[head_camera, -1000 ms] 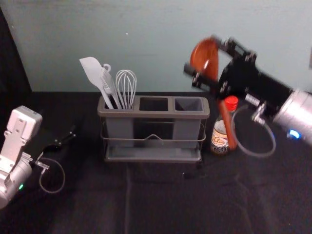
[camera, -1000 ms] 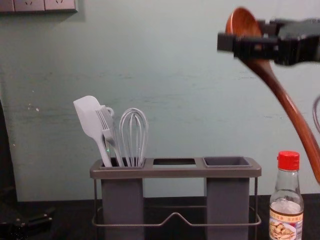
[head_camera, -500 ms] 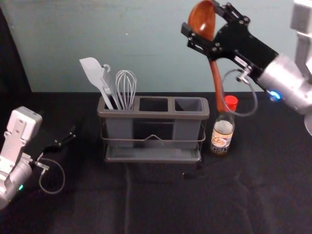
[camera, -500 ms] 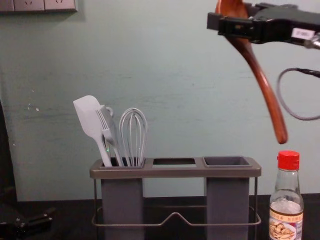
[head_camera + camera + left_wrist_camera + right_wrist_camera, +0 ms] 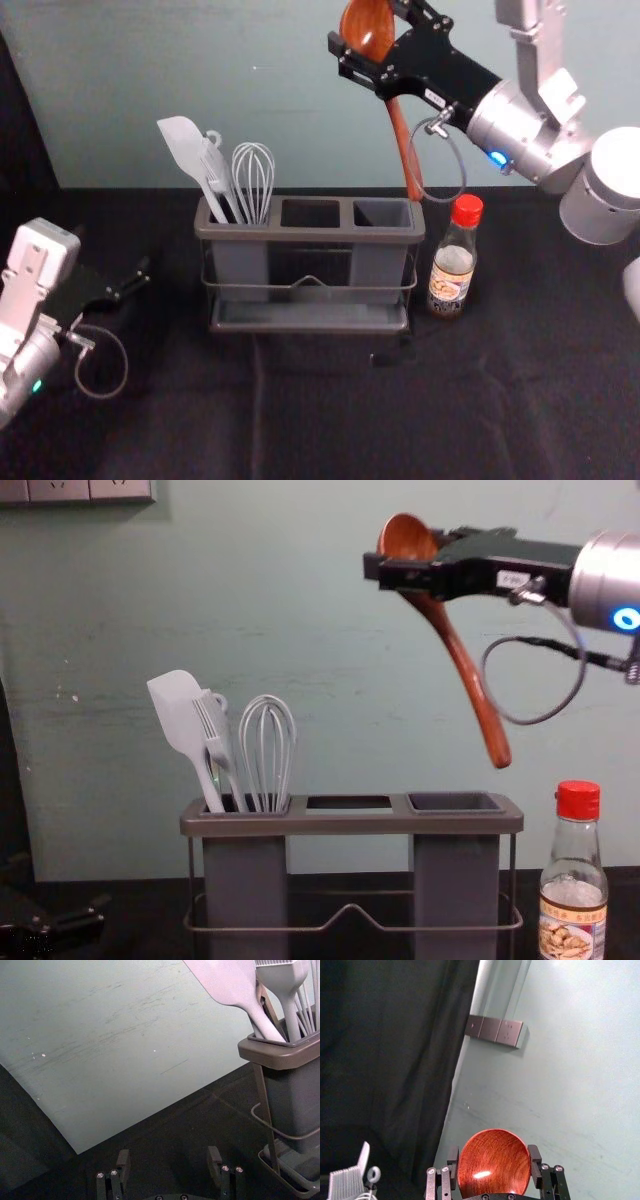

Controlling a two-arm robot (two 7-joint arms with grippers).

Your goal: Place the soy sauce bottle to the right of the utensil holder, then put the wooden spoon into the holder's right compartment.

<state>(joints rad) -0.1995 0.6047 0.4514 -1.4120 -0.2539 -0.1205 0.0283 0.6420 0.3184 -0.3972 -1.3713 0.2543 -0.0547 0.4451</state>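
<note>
High over the holder's right side, my right gripper (image 5: 370, 42) is shut on the wooden spoon (image 5: 405, 150) at its bowl. In the chest view the spoon (image 5: 465, 670) tilts, its handle end hanging above the right compartment (image 5: 455, 803) of the utensil holder (image 5: 350, 824). The right wrist view has the spoon's bowl (image 5: 494, 1162) between the fingers of my right gripper (image 5: 494, 1160). The soy sauce bottle (image 5: 453, 262) stands upright just right of the holder. At the far left is my left gripper (image 5: 140, 280), seen open and empty in the left wrist view (image 5: 170, 1160).
A spatula (image 5: 190, 155), a brush and a whisk (image 5: 254, 180) stand in the holder's left compartment. Behind is the wall (image 5: 330, 630), with sockets (image 5: 90, 490) at upper left. A black cloth (image 5: 330, 410) covers the table.
My right gripper has carried the spoon leftward, from above the bottle to above the holder's right side. The left gripper and the bottle have stayed in place.
</note>
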